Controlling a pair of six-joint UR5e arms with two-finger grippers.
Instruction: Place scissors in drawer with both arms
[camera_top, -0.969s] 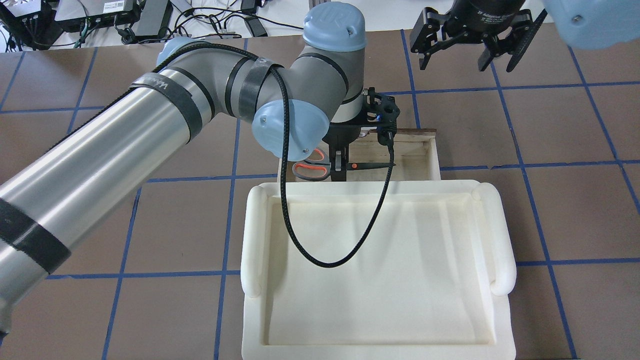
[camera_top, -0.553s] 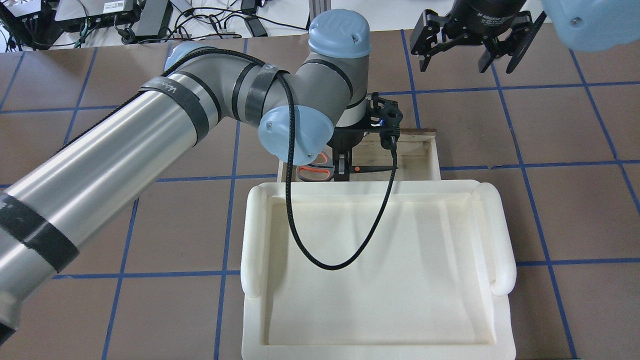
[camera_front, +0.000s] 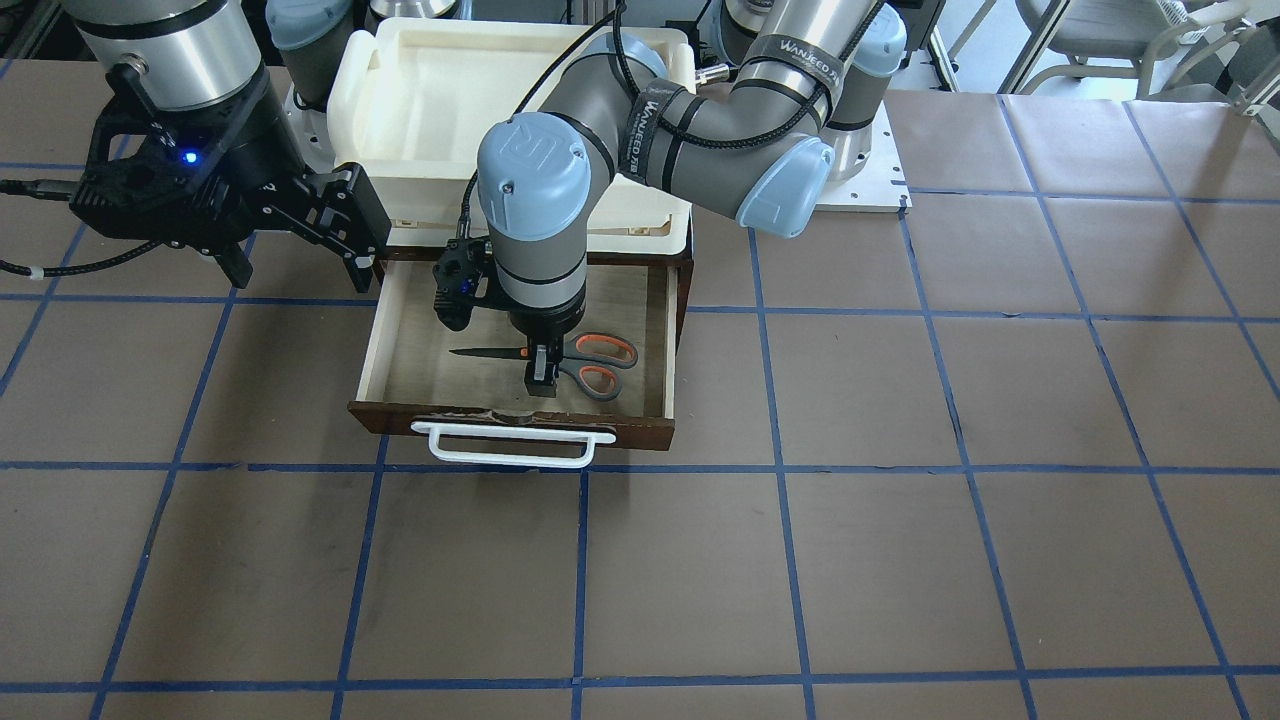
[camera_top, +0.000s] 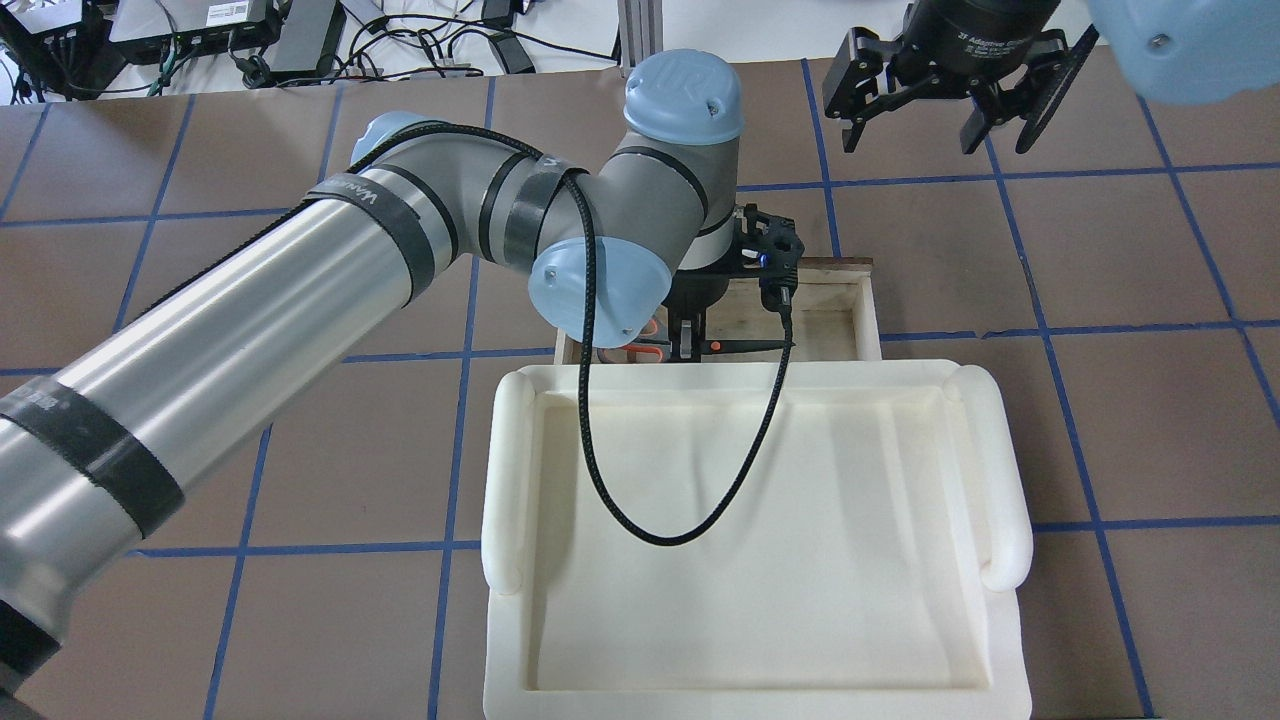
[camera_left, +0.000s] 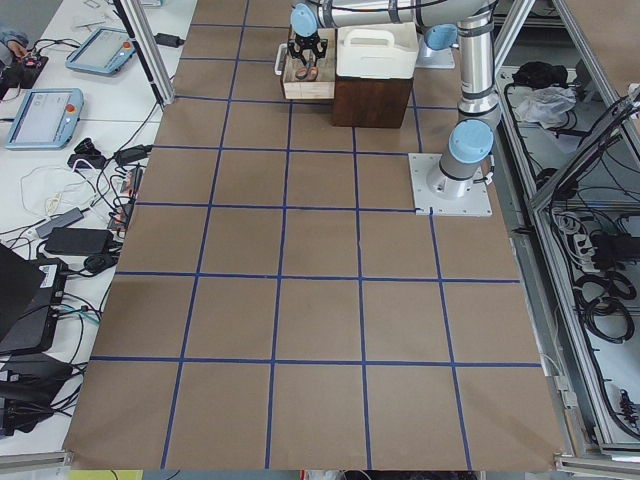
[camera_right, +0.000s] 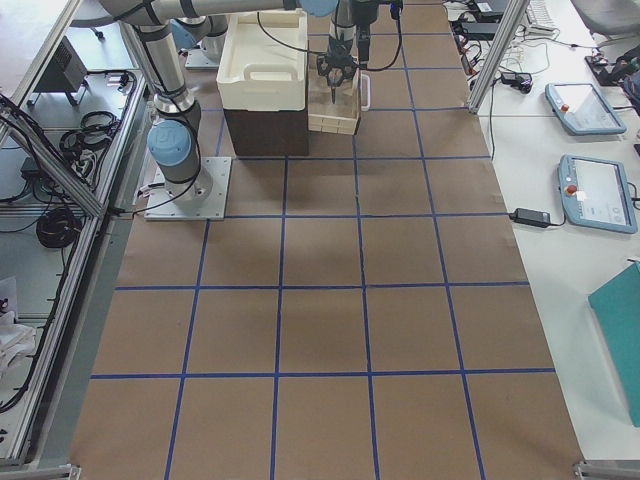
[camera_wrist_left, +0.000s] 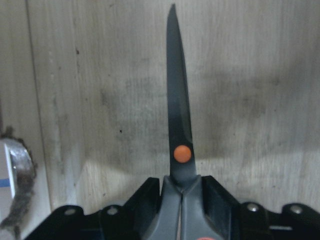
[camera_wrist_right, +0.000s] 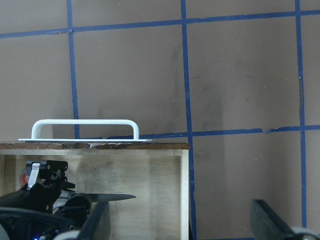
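The scissors (camera_front: 590, 366) lie level, low inside the open drawer (camera_front: 520, 421), blades pointing along its width. My left gripper (camera_front: 540, 372) points straight down into the drawer and is shut on the scissors. In the left wrist view its fingers (camera_wrist_left: 150, 196) clamp the grey shank just below the orange pivot dot of the scissors (camera_wrist_left: 179, 115). In the overhead view, the blade and a bit of the orange handles of the scissors (camera_top: 745, 346) show past the left gripper (camera_top: 685, 345). My right gripper (camera_top: 945, 120) is open and empty, hovering beyond the drawer's (camera_top: 865, 310) far right corner.
A cream-white foam tray (camera_top: 505, 480) sits on the dark cabinet (camera_left: 372, 100) that the drawer slides out of. The drawer's white bar handle (camera_front: 513, 445) faces the open brown table with blue tape lines. The left arm's black cable (camera_top: 640, 520) loops over the tray.
My left arm has shifted and carried the scissors lower into the drawer; more of the handles is now hidden under the wrist. The right gripper has barely moved.
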